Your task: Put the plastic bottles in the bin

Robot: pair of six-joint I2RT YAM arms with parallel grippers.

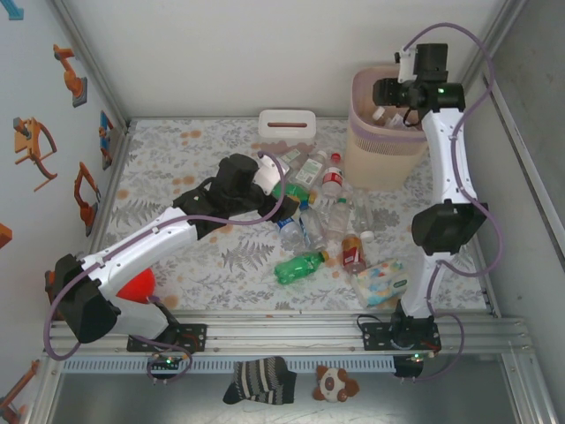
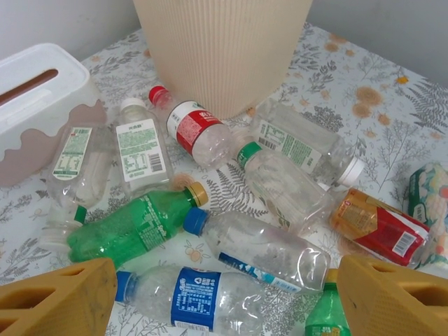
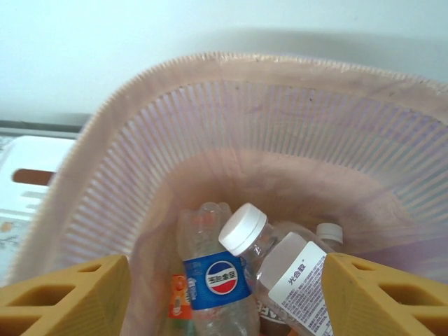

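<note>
Left gripper [image 2: 224, 308] is open, right over the blue-label bottle [image 2: 203, 297] on the desk [image 2: 364, 91]. It lies finger-to-finger, so I'd twist the wrist first. The bin [image 2: 224, 49] sits past the pile [image 2: 210, 175], right gripper [image 3: 224, 294] empty and spread above it.

The left arm [image 1: 141, 247] stretches low and diagonally forward from its base, wrist tipped down, and the left gripper [image 2: 224, 301] has its yellow fingers [image 2: 59, 297] spread wide with nothing between them. The right arm [image 1: 450, 168] rises from a bent elbow and reaches far forward. Its wrist points down, and the right gripper [image 3: 227, 294] is also spread and holds nothing.
</note>
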